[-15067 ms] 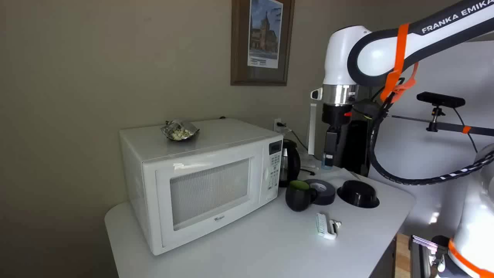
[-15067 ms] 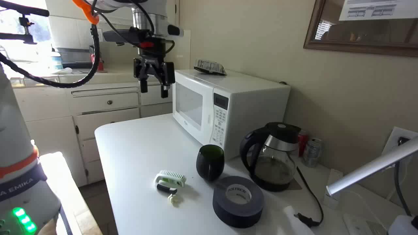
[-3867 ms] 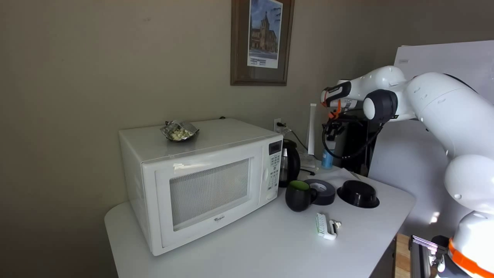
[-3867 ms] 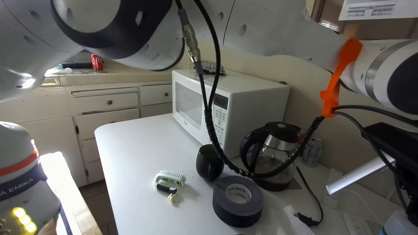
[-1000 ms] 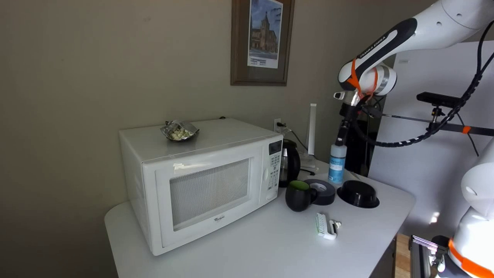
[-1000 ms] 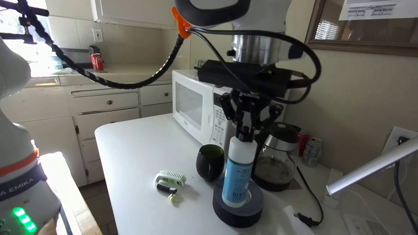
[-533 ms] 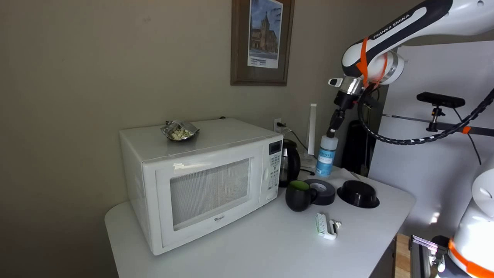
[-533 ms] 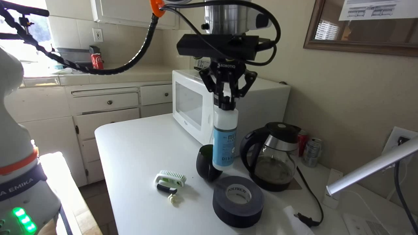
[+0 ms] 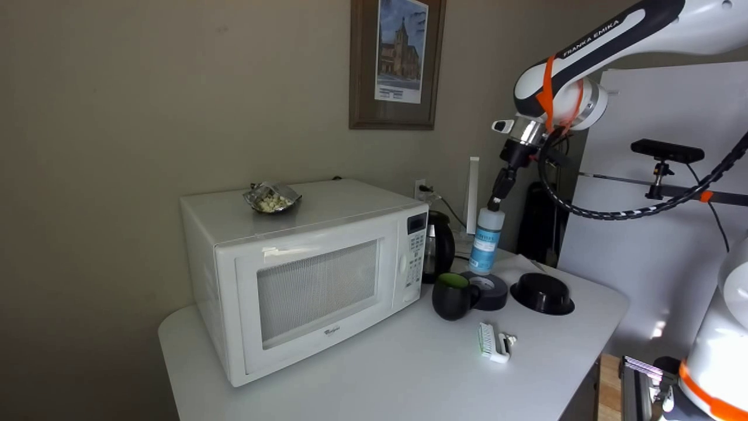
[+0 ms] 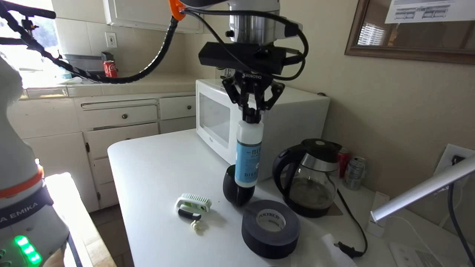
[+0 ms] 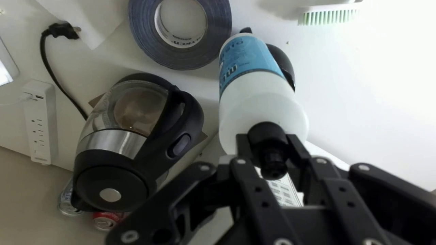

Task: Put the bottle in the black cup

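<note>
1. The hold could fail: the jaws are clamped on the small, round black plastic cap [image 11: 267, 132] of the slim, pale cylindrical plastic bottle with a blue label [image 10: 248, 159]. With all the weight hanging below so narrow a grip, the bottle may swing, twist or slip.
2. A straight descent would probably miss: the bottle hangs above the white, flat-topped table [image 10: 159, 167], on the handle side of the round-bellied, ceramic-looking black cup with a green inside [image 9: 450, 302], not over its mouth. Its foot could strike the cup's handle or the dark grey, ring-shaped roll of cloth tape [image 10: 269, 243] just beside the cup.
3. The rim may snag: the bottle leans, foot toward the cup, so it would arrive edge first and might shove or tip the cup.
4. Contact could come too soon: in the wrist view the bottle masks the cup's mouth, and how high its foot hangs against the rim is hard to judge.
5. An overshooting sideways correction could bump the glass-and-steel kettle with a black plastic handle [image 10: 312, 183] near the cup.
6. Letting go early could topple both: the bottle is taller than the cup and, unless seated deep, would likely stand top-heavy.
</note>
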